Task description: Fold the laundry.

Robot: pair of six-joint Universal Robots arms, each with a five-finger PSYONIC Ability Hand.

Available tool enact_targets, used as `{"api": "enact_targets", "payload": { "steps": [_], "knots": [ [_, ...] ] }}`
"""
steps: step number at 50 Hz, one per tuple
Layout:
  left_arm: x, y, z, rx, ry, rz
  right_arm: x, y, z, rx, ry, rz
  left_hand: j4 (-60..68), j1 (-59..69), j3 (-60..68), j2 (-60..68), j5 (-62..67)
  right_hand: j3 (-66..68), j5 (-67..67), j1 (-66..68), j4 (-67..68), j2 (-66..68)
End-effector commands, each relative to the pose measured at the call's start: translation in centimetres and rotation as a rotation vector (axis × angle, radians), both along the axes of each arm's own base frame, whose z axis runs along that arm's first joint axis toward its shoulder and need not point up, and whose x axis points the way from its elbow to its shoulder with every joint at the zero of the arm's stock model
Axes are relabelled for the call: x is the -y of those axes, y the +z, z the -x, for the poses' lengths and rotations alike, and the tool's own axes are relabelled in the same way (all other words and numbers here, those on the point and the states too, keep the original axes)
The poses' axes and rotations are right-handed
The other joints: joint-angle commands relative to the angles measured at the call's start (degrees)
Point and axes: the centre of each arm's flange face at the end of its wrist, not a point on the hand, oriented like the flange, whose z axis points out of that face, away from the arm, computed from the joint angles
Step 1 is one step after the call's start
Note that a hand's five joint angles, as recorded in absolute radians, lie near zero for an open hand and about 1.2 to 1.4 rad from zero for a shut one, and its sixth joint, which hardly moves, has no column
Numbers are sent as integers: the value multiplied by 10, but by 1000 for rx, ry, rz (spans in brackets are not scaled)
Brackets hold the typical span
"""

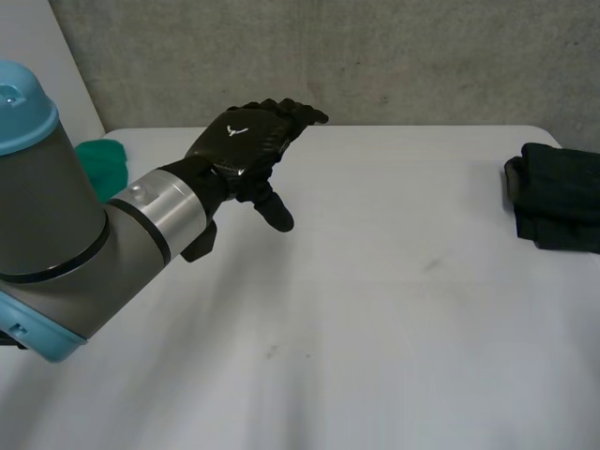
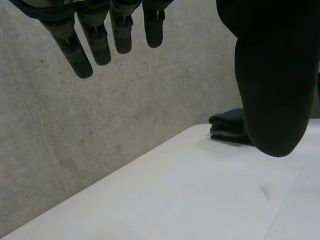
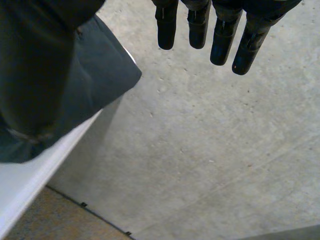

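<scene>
A dark folded cloth (image 1: 558,197) lies at the table's right edge. My left hand (image 1: 246,141) hovers open above the back left of the white table (image 1: 375,309), fingers straight and thumb spread, holding nothing. In the left wrist view its fingers (image 2: 95,35) point toward the concrete wall, and the dark folded cloth (image 2: 229,126) sits far off beyond the thumb. In the right wrist view my right hand (image 3: 200,25) is open with straight fingers and holds nothing. Dark cloth (image 3: 100,70) lies beside its thumb at the table's edge (image 3: 30,175).
A green cloth (image 1: 105,164) lies at the back left corner, partly behind my left arm. A concrete wall (image 1: 375,56) runs along the table's far side. Beyond the table's right edge, the floor (image 3: 60,220) shows far below.
</scene>
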Motion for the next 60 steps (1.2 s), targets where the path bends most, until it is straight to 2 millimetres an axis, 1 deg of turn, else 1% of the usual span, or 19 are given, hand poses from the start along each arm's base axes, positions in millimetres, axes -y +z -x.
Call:
{"api": "enact_targets", "payload": {
  "steps": [1, 5, 10, 11, 17, 21, 22, 24, 25, 31, 37, 38, 40, 42, 47, 50, 53, 57, 60],
  "knots": [
    [0, 0, 0, 0, 1, -2, -32, 30, -72, 138, 157, -107, -15, -3, -18, -12, -25, -22, -38, -13, -30, -23],
    [0, -2, -1, 2, 1, -6, -47, 39, -103, 164, 220, -124, -15, -3, -18, -12, -25, -22, -38, -13, -30, -23],
    [0, -2, -1, 2, 1, -6, -54, 34, -133, 159, 277, -122, -15, -3, -18, -12, -25, -22, -38, -13, -30, -23],
    [0, -2, -1, 3, 3, -7, -55, 31, -144, 157, 300, -127, -15, -3, -18, -12, -25, -22, -38, -13, -30, -23],
    [0, -2, -2, 4, 6, -8, -57, 11, -167, 156, 350, -148, -15, -3, -18, -12, -25, -22, -38, -13, -30, -23],
    [7, 1, -9, -5, 41, -5, -70, -1, -200, 169, 419, -189, -13, -1, -16, -10, -23, -22, -38, -13, -30, -23],
    [13, 2, -14, -11, 79, -5, -80, -7, -217, 174, 451, -209, -13, -1, -16, -10, -23, -22, -38, -13, -30, -23],
    [21, 5, -22, -20, 127, 1, -88, -9, -229, 186, 474, -213, -13, -1, -16, -10, -23, -22, -38, -13, -30, -23],
    [24, 8, -26, -26, 152, 6, -92, -6, -235, 196, 483, -206, -13, -1, -16, -10, -23, -22, -38, -13, -30, -23],
    [45, 27, -58, -65, 315, 88, -131, 71, -273, 358, 560, -9, -15, -3, -18, -12, -26, -22, -38, -13, -30, -23],
    [76, 24, -97, -53, 445, 97, -172, 107, -295, 475, 600, 80, -15, -3, -18, -12, -26, -22, -38, -13, -30, -23],
    [86, 21, -108, -46, 479, 92, -189, 115, -306, 490, 626, 97, -15, -3, -18, -12, -26, -22, -38, -13, -30, -23],
    [95, 18, -118, -31, 513, 92, -205, 122, -314, 493, 647, 109, -15, -3, -18, -12, -26, -22, -38, -13, -30, -23],
    [113, 5, -135, 28, 560, 90, -227, 131, -324, 495, 666, 119, -15, -3, -18, -12, -26, -22, -38, -13, -30, -23],
    [159, -33, -174, 240, 642, 124, -260, 131, -333, 493, 669, 93, -15, -3, -18, -12, -26, -22, -38, -13, -30, -23],
    [183, -59, -199, 393, 670, 154, -285, 124, -342, 485, 696, 47, -15, -3, -18, -12, -26, -22, -38, -13, -30, -23],
    [201, -79, -213, 481, 682, 186, -307, 113, -350, 461, 739, 3, -15, -3, -18, -12, -26, -22, -38, -13, -30, -23],
    [226, -113, -230, 588, 695, 244, -325, 96, -354, 407, 770, -45, -15, -3, -18, -12, -26, -22, -38, -13, -30, -23],
    [236, -127, -237, 614, 695, 274, -333, 85, -353, 359, 777, -67, -15, -3, -18, -12, -26, -22, -38, -13, -30, -23]
  ]
}}
